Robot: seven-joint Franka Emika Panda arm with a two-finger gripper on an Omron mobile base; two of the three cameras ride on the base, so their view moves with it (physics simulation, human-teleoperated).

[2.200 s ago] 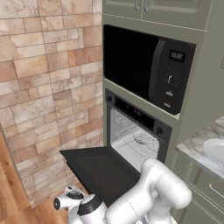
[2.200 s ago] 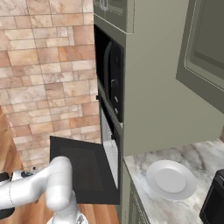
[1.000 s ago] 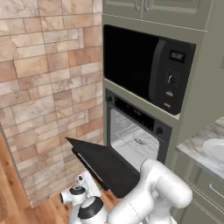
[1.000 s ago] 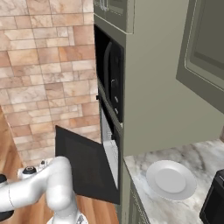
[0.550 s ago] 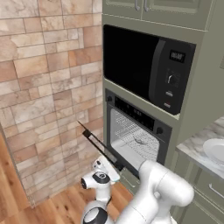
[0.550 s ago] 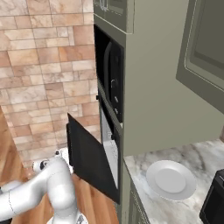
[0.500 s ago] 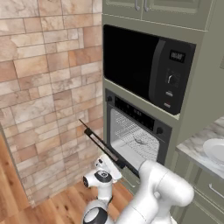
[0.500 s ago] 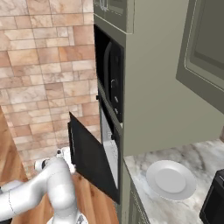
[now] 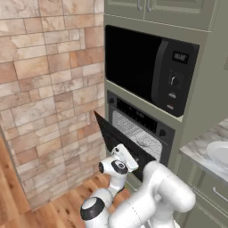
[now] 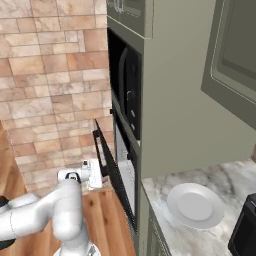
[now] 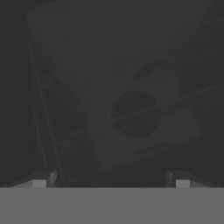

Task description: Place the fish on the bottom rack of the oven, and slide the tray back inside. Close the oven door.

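1. Oven door (image 9: 116, 138), a large flat matte-black panel hinged along its lower edge, stands steeply tilted and nearly shut against the built-in black wall oven (image 9: 153, 129); a narrow wedge of gap remains at its top edge in the right base view (image 10: 114, 172).
2. White Franka arm (image 9: 147, 200) with dark joints reaches from the base to the door's outer face, its gripper (image 9: 126, 156) pressed up close to the panel; in the right base view the gripper (image 10: 98, 175) sits just beside the door's outer side, below the top edge.
3. Gripper jaws stand wide apart with nothing between them; in the hand view the two small pale finger tips (image 11: 40, 180) sit far apart at the bottom, facing the dark door surface at very close range.
4. Silvery-grey wire rack (image 9: 136, 133) shows as a fine pale grid inside the oven's cavity, above the door's raised edge and below the narrow control strip (image 9: 138, 116).
5. Fish cannot be made out; the part of the cavity where it might lie is too hidden behind the door to tell.
6. Glossy black microwave (image 9: 151, 73) sits directly above the oven, in the same grey-green cabinet column.
7. Round white plate (image 10: 195, 206) lies on the marbled counter (image 10: 165, 235) to the right of the oven.
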